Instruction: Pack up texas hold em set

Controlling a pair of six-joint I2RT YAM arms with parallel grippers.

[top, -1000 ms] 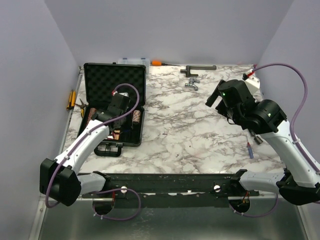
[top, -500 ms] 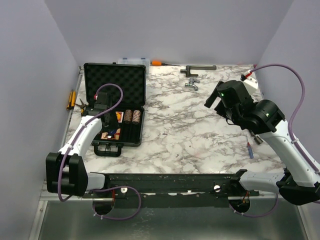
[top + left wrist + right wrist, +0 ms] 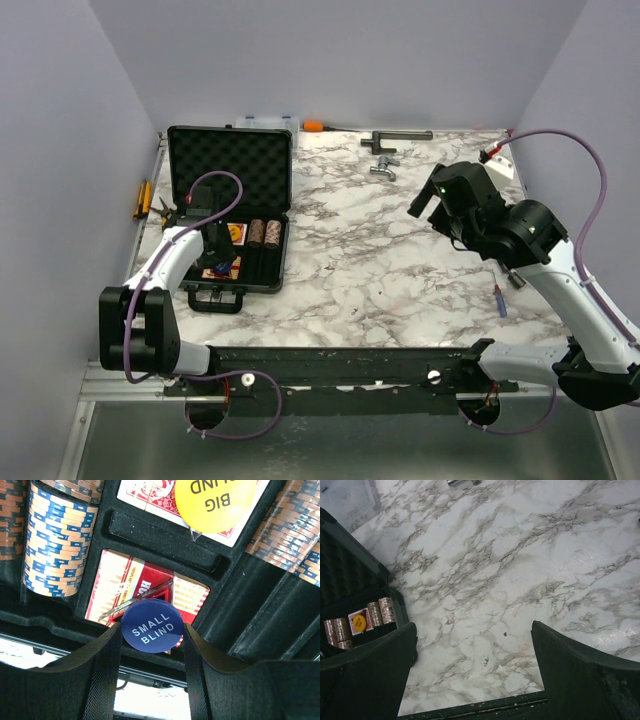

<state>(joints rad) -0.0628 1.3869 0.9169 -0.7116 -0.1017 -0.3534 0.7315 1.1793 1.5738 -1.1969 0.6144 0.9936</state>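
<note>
My left gripper [image 3: 150, 632] is closed partway on a blue round token marked SMALL BLIND [image 3: 149, 625] — the disc sits pinched edge to edge between my two black fingers [image 3: 102, 665]. I hold it just over the near card pocket of the black rectangular hard case [image 3: 262, 281]. The case lies open at the far left of the white marble-patterned table [image 3: 380, 260], with its egg-crate foam lid [image 3: 230, 170] standing up at the back.

Beneath the token a red card deck [image 3: 112, 587] fills that pocket. A small clear triangular token [image 3: 142, 596] lies on the deck, its lower end hidden behind the blue disc. In the next pocket a second red-backed deck [image 3: 145, 492] carries a yellow round token marked BIG BLIND [image 3: 215, 497]. Brown-and-blue chip stacks [image 3: 55, 540] lie in the grooves to either side of the cards.

My right gripper [image 3: 473, 627] is spread wide with nothing between its fingers — it hovers over bare marble on the right half of the table, well apart from the case.

A clear plastic organiser box [image 3: 266, 123] sits just behind the lid. Yellow-handled pliers [image 3: 143, 200] lie beside the case, just inside the table's left edge. A few grey metal tools [image 3: 383, 166] rest near the far edge.
</note>
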